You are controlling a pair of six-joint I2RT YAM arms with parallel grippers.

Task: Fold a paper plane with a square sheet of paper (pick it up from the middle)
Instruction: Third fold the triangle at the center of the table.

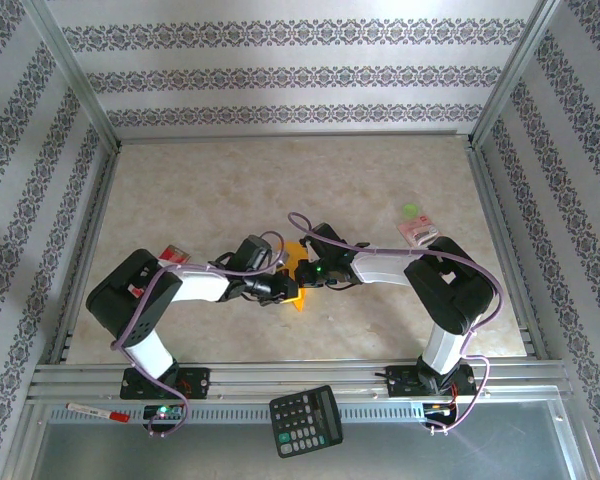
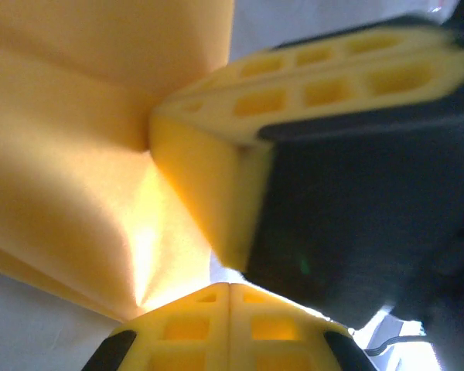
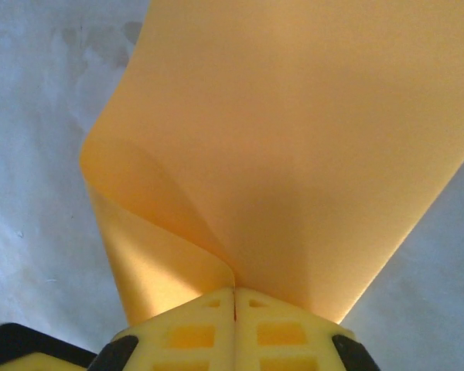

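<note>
Top external: your left tool and right tool meet centrally, each pinched tight onto the square sheet of paper.

Smooth matt paper sheet, stone-look table, metal rails

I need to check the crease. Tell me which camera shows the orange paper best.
Right wrist view: the square sheet of paper fans wide above the shut right hand, its curled edge plain. Left wrist view shows blurred creases close up, pinched by the left hand. Top view shows small orange bits, the rest hidden.
</note>
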